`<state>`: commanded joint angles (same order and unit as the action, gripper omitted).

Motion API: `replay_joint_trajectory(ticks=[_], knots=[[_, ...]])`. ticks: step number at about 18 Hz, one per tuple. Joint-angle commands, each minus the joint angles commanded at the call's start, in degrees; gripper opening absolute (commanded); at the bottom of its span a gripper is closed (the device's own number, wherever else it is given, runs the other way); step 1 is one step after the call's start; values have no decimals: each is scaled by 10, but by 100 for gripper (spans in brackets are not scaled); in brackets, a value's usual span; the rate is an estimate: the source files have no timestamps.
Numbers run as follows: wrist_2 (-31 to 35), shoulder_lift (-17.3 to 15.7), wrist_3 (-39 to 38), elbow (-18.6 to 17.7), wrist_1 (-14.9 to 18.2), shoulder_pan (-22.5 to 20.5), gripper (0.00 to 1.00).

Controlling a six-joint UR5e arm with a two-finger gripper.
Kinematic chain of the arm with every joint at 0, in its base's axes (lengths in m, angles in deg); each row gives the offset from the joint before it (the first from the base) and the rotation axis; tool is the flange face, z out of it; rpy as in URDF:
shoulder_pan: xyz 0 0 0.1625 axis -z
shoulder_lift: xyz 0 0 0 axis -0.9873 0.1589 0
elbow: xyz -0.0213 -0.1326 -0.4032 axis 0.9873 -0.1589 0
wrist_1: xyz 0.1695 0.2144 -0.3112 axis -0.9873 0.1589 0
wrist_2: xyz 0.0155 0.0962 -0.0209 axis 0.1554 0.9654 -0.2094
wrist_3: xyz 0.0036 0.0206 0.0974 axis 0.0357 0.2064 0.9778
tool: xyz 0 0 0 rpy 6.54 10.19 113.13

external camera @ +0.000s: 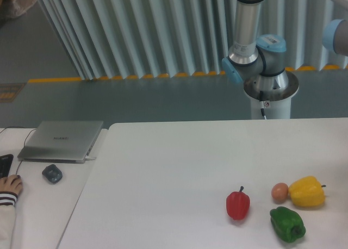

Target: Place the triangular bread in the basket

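The white table [179, 167] carries no basket anywhere in view, and the golden-orange triangular bread is likewise out of frame, so neither of the task's own objects can be checked. The grey-and-blue robot arm [255, 48] shows only its base column, shoulder joints and a sliver of link at the right edge; its gripper lies beyond the right border (fingers unseen, so their spread and any load cannot be told). Judgement: delivery cannot be confirmed from this view, and placement in the basket should be treated as outstanding. Remaining on the table are a yellow bell pepper [307, 191], a green bell pepper [287, 224], a red bell pepper [238, 204] and a small brown egg [279, 192], the egg just beside the yellow pepper.
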<state>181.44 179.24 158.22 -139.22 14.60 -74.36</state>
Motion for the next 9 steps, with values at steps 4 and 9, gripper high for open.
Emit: replay_joint_trajectory(ticks=[4,9], knots=[[-1,23,1,-4,-22,-35,16],[-1,40,5,0,-39,-60,29]])
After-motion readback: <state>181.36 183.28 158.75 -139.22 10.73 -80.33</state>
